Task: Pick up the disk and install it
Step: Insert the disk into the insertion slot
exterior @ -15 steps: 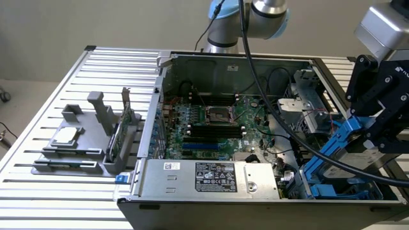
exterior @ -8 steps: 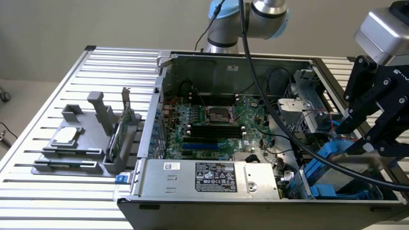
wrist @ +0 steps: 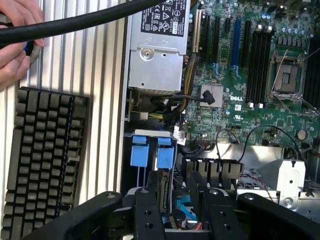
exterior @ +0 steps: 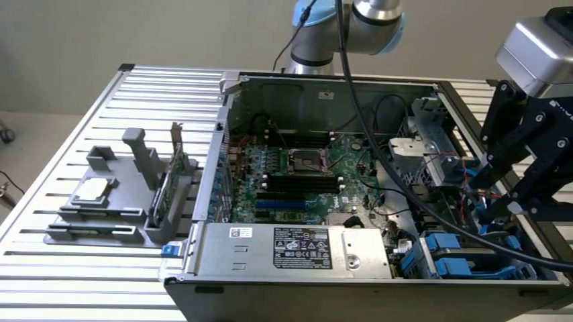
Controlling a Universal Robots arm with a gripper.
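Note:
The disk (wrist: 165,186) stands on edge in the drive bay of the open computer case (exterior: 224,121), with its blue carrier tabs (wrist: 165,155) facing out. In the exterior view, the disk's blue rails (exterior: 452,258) sit in the near corner of the case, on that view's right. My black gripper (wrist: 182,200) hovers right over the bay, its fingers (wrist: 148,210) spread on either side of the disk's thin edge with a gap showing. In the exterior view the gripper (exterior: 501,204) hangs just above the bay.
A grey power-supply box (exterior: 296,248) lies beside the bay, and the green motherboard (exterior: 304,174) fills the case floor. A tray with a CPU chip (exterior: 94,191) sits on the slatted table. A keyboard (wrist: 42,160), a person's hand (wrist: 15,45) and a black cable (wrist: 75,25) lie outside the case.

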